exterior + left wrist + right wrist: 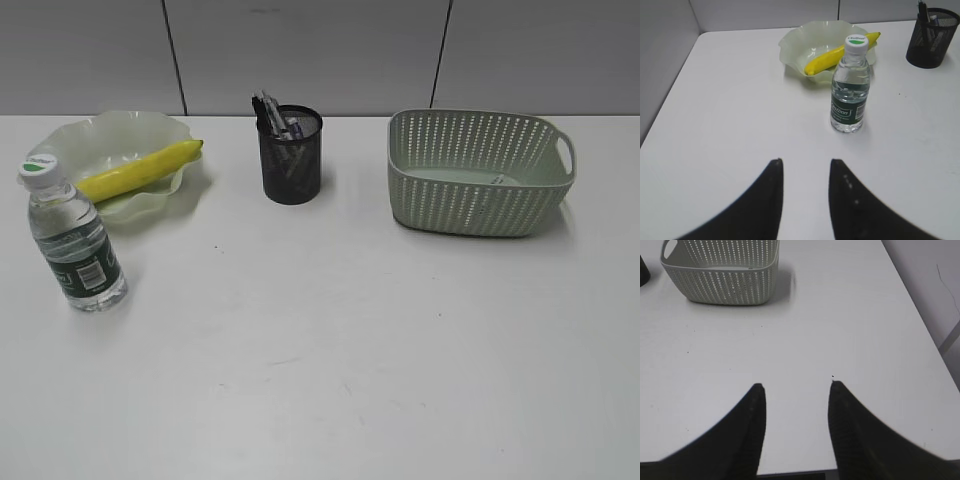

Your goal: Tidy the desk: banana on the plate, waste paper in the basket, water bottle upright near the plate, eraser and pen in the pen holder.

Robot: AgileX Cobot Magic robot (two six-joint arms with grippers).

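Bananas go on plates, and mine is there now: the banana [140, 171] lies in the green plate [75, 135] with the wavy rim, at the back left of the table [330, 350]. That job looks done.

My water bottle [74, 240] stands upright, cap on top, near the plate and a little in front of it. That job looks done too.

The black pen holder [292, 155] sits in the middle at the back, between the plate and the basket [480, 172]. I can see pens sticking up out of it. I cannot tell if the eraser is down inside, because the mesh is dark.

The green basket stands at the back right. I see something small on its floor, but it is too small for me to say if it is the waste paper. I see no paper wad and no eraser lying out on the table, so I think they are put away.

My left pincer [806, 165] hangs over bare table, well in front of the bottle. It is partly open and holds nothing. My right pincer [796, 387] hangs over bare table too, well away from the basket. It is about half open and it is empty as well.

So I think the tidy-up is finished, or very close to it. If anything is left, it is only to check that the eraser and the paper are really inside.
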